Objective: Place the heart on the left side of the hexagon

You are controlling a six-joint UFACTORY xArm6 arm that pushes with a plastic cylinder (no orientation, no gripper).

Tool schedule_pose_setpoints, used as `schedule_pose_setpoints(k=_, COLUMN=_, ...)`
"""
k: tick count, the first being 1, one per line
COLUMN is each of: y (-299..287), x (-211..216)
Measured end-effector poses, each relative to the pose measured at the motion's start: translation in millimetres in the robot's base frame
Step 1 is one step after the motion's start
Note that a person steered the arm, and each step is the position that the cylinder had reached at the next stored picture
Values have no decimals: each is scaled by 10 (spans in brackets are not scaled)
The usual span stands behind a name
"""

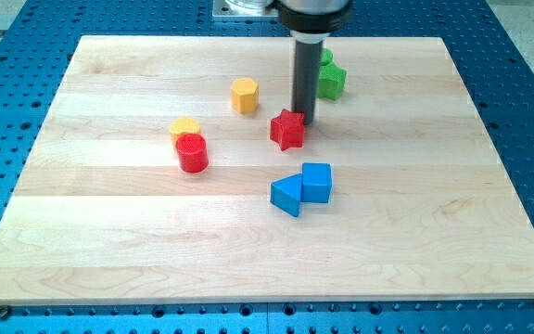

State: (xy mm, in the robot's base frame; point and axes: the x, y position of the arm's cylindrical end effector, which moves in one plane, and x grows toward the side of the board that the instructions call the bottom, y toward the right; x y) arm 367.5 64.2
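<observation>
The yellow hexagon (244,95) sits in the upper middle of the board. The yellow heart (184,127) lies down and to the left of it, touching the red cylinder (192,153) just below it. My tip (304,122) rests on the board at the upper right edge of the red star (287,130). It is to the right of the hexagon and far right of the heart. The rod partly hides the green star (330,80) behind it.
A blue triangle (286,196) and a blue cube (316,182) touch each other below the red star. The wooden board (109,260) lies on a blue perforated table.
</observation>
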Motion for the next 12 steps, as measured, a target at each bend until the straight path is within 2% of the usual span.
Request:
schedule_pose_setpoints(k=1, y=88, x=-317)
schedule_pose_setpoints(k=2, y=26, x=-392)
schedule_pose_setpoints(k=3, y=-229, x=-323)
schedule_pose_setpoints(k=4, y=-791, x=35)
schedule_pose_setpoints(k=5, y=-1105, x=247)
schedule_pose_setpoints(k=6, y=-1164, x=649)
schedule_pose_setpoints(k=7, y=-1847, x=679)
schedule_pose_setpoints(k=9, y=-2094, x=412)
schedule_pose_setpoints(k=10, y=-2522, x=360)
schedule_pose_setpoints(k=11, y=-2394, x=195)
schedule_pose_setpoints(k=12, y=-1740, x=87)
